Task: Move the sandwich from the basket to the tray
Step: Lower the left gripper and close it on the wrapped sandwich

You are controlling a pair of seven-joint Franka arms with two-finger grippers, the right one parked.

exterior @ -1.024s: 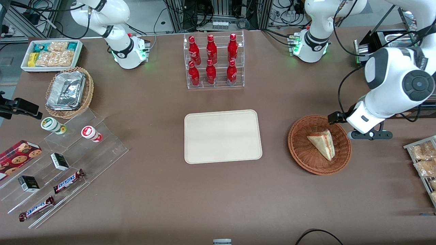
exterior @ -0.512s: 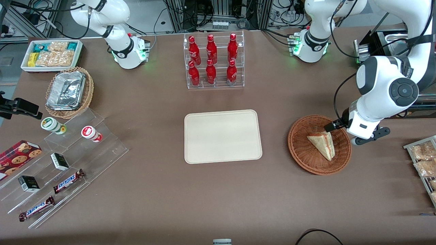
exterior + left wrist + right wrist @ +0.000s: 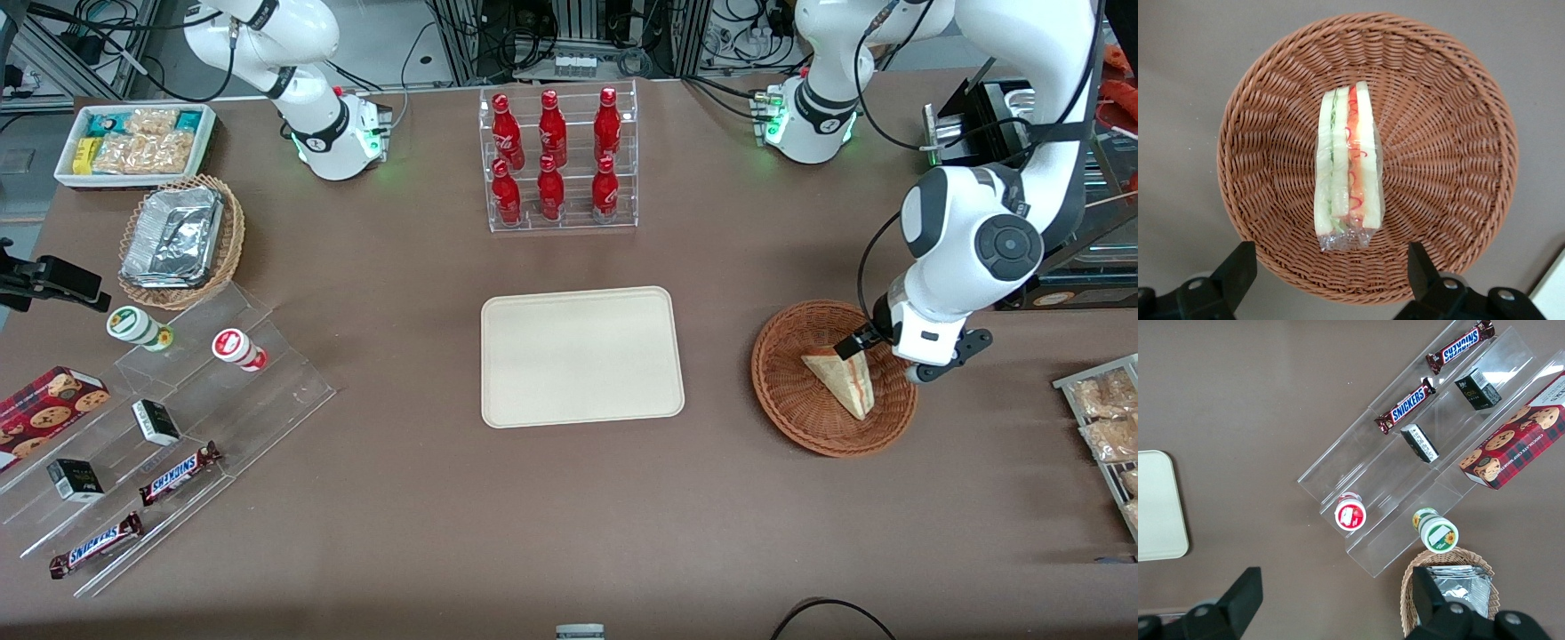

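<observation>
Toward the working arm's end of the table, the gripper [image 3: 876,351] hangs just above the basket [image 3: 782,391], fingers [image 3: 1238,267] spread wide and holding nothing; the wrapped sandwich [image 3: 840,380] lies in the basket beneath it, untouched; the tray [image 3: 582,356] sits bare at the table's middle, well apart.

Rough woven wicker basket [image 3: 1451,140]; glossy clear film wraps sandwich [image 3: 1346,160]; smooth matt plastic tray [image 3: 582,356].

sandwich [image 3: 840,380] in basket [image 3: 791,391], tray [image 3: 582,356] bare
open-fingered gripper [image 3: 1328,267] above the wrapped wedge lying on its side.
</observation>
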